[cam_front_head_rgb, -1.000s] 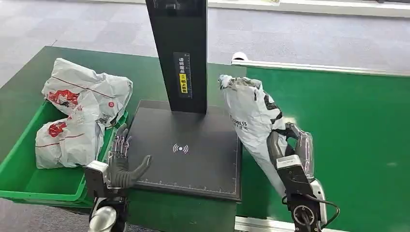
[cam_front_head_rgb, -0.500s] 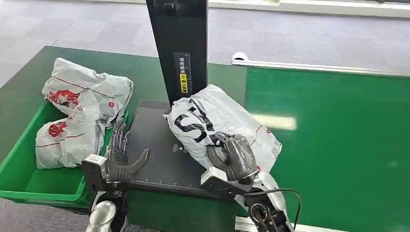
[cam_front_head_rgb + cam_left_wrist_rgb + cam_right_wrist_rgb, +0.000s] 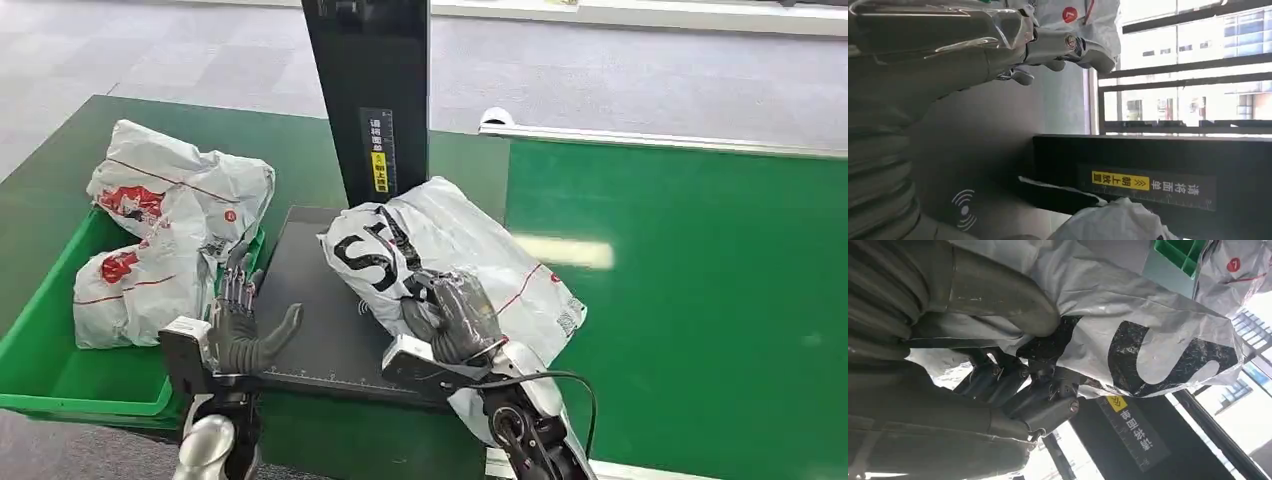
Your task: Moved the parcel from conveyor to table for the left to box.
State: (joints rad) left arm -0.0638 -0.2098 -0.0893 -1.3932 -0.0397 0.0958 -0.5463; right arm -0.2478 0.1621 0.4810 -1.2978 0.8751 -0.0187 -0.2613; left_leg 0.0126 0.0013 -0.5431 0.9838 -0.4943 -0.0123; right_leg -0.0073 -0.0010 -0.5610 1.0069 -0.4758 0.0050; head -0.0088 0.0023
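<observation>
While the right hand [image 3: 455, 318] grips the parcel [image 3: 450, 250] from the near side, the bag lies at frame centre across the right half of the black scanner plate [image 3: 310, 300], its far end against the black post [image 3: 370, 100]. Right wrist view: thumb and dark fingers [image 3: 1013, 385] clamp the grey plastic [image 3: 1148, 335], which bulges out beyond the hand. Parcel's right edge overhangs the plate onto the green conveyor [image 3: 700, 280]. Left hand [image 3: 240, 325] sits lower left at the plate's near-left corner, fingers spread, holding nothing, well apart from the parcel. Green box [image 3: 60, 380] at far left holds two white bags [image 3: 170, 230] with red print.
</observation>
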